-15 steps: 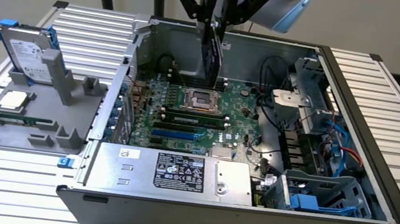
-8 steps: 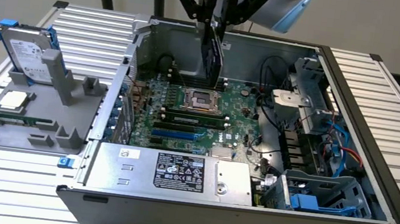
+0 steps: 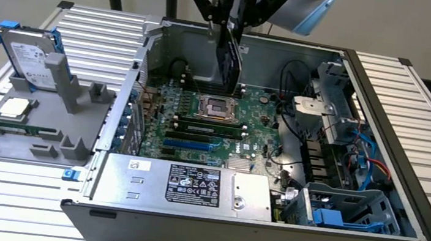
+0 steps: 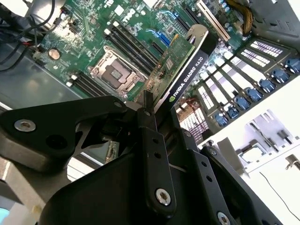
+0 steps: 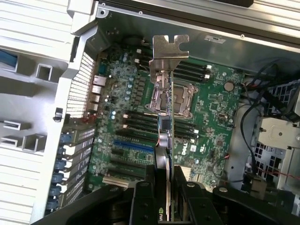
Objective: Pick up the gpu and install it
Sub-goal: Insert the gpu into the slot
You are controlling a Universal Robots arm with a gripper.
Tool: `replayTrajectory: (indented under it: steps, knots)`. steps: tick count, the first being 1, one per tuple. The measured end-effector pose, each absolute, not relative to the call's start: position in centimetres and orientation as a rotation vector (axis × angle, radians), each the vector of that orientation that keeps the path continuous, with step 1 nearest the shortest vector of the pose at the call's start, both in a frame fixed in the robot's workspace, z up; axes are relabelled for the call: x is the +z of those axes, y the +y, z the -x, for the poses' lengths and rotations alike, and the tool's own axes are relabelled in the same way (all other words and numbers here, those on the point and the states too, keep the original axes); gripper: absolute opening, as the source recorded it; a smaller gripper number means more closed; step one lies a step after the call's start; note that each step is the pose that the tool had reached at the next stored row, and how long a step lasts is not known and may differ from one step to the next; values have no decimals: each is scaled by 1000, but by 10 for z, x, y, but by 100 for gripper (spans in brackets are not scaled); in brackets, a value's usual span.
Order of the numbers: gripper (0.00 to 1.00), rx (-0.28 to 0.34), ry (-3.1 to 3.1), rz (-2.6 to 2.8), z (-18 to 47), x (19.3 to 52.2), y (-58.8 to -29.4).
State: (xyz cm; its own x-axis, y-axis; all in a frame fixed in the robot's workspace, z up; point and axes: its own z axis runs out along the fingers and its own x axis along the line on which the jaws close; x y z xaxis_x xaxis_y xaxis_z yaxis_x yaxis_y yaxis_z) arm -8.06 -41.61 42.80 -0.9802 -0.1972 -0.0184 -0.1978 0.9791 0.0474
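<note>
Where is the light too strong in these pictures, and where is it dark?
Second wrist view: the table beside the case is washed out white, the gripper holding the gpu dark. First wrist view: the gpu's silver bracket shines. Exterior view: even light.

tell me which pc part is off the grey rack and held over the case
The gpu, clamped on edge in the jaws above the motherboard. The hard drive and square silver chip sit on the grey rack.
</note>
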Motion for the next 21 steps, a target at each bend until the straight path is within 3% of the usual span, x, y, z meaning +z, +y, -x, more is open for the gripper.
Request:
replayTrajectory:
  steps: [21]
  knots:
    - [0, 78, 3098, 439, 81, 428, -416]
